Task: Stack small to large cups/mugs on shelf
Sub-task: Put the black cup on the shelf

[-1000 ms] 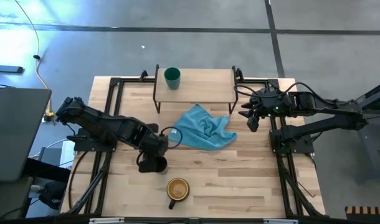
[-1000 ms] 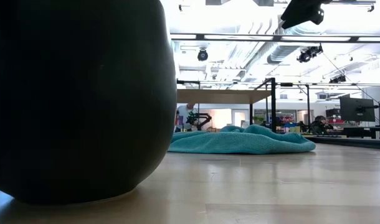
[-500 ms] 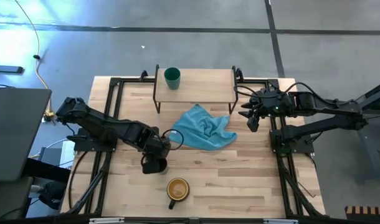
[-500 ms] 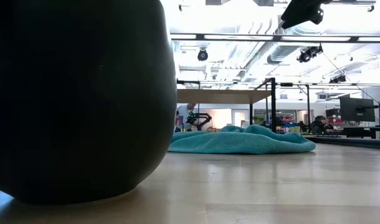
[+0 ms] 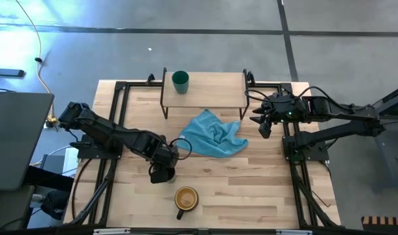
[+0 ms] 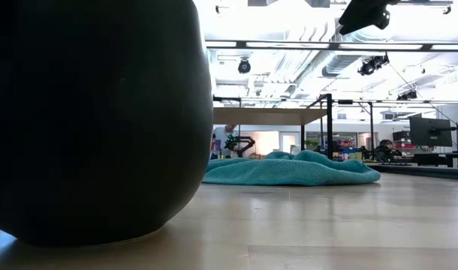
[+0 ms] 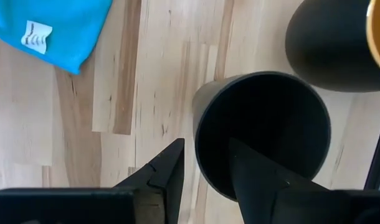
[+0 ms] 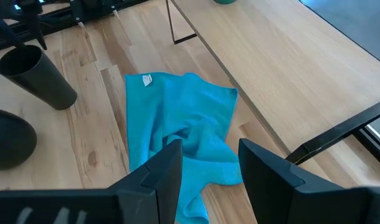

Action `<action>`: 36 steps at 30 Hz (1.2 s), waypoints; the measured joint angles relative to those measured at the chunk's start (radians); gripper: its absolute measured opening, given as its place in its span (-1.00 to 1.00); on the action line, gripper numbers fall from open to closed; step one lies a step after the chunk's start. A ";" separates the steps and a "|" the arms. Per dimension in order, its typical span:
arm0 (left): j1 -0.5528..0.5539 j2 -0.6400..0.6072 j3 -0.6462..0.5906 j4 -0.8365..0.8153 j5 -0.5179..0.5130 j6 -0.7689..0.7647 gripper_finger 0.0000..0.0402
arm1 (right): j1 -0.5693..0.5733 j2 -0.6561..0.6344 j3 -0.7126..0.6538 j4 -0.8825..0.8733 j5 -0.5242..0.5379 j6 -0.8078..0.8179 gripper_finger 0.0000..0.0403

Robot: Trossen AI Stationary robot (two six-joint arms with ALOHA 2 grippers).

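Observation:
The small teal cup (image 5: 180, 81) stands on the light-wood shelf (image 5: 209, 88) at its left end. The black cup (image 7: 265, 124) stands upright on the table, mouth up, next to the dark mug with the yellow-orange inside (image 5: 186, 198). My left gripper (image 5: 161, 171) is open over the black cup, pointing down. In the left wrist view one finger (image 7: 171, 168) stands outside the rim and the other (image 7: 252, 177) inside, with a gap to the wall. My right gripper (image 5: 263, 124) is open and empty above the table, to the right of the cloth.
A crumpled blue cloth (image 5: 212, 134) lies on the table between the shelf and the cups. The mug (image 6: 94, 120) fills the left of the low view. Black frame rails (image 5: 117, 117) run along both sides of the table.
My left gripper has come down toward the table, settling over the black cup. The cups, the cloth and my right arm have kept still.

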 joint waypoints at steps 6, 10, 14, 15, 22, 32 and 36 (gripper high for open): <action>0.000 0.000 -0.017 0.043 0.000 -0.004 -0.44 | 0.000 0.000 0.000 0.000 0.000 0.000 -0.26; 0.000 0.000 -0.017 0.047 -0.001 -0.003 -0.44 | 0.000 0.000 0.000 0.000 0.000 0.000 -0.26; 0.000 0.000 -0.017 0.047 -0.016 -0.003 -0.44 | 0.000 0.000 0.000 0.000 0.000 0.000 -0.26; 0.000 0.000 -0.017 0.047 -0.016 -0.003 -0.44 | 0.000 0.000 0.000 0.000 0.000 0.000 -0.26; 0.000 0.000 -0.017 0.046 -0.031 -0.003 -0.46 | 0.000 0.000 0.000 0.000 0.000 0.000 -0.26; 0.000 0.000 -0.017 0.040 -0.031 0.013 -0.91 | 0.000 0.000 0.000 0.000 0.000 0.000 -0.26; 0.000 0.000 -0.017 0.039 -0.031 0.021 -0.95 | 0.000 0.000 0.000 0.000 0.000 0.000 -0.26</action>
